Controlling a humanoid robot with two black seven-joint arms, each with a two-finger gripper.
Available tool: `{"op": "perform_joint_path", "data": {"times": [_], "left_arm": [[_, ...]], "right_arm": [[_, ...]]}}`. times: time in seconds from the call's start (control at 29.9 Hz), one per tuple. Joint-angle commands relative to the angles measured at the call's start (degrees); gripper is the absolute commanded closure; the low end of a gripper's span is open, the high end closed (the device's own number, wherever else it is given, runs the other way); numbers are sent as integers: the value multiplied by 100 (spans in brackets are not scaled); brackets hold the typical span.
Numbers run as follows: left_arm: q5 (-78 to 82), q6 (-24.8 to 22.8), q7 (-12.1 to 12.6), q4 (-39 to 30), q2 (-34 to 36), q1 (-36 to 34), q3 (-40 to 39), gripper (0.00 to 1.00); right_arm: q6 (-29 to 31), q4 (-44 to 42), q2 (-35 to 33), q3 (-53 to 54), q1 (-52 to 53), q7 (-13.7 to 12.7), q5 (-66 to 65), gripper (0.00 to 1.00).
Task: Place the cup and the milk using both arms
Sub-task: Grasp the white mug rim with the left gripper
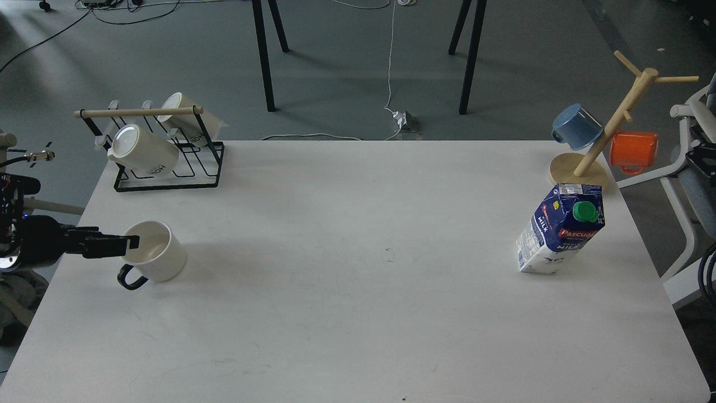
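Note:
The white cup (154,258) with its black loop handle stands upright near the table's left edge, handle toward the front left. My left gripper (133,243) comes in from the left, pointing steeply down, its tip over the cup's left rim. It is seen side-on as one dark bar, so its fingers cannot be told apart. The dark-blue and white milk carton (561,229) with a green cap stands at the right of the table, untouched. A small black part of my right arm (702,159) shows at the right edge, well apart from the carton; no fingers can be made out there.
A black wire rack (165,168) holding two cream lettered mugs stands at the back left. A wooden mug tree (582,168) with a blue cup (576,126) and an orange cup (633,151) stands at the back right, just behind the carton. The white table (358,268) spans the view.

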Motion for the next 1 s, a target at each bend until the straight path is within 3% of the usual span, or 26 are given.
{"op": "perform_joint_path", "data": {"times": [0.0, 0.97], "left_arm": [[0, 117, 0, 233, -226, -3, 9, 0], [0, 1128, 0, 2026, -1509, -21, 159, 4]], "right_arm": [[0, 8, 0, -2, 0, 0, 0, 1], [0, -10, 0, 41, -194, 0, 0, 1]]}}
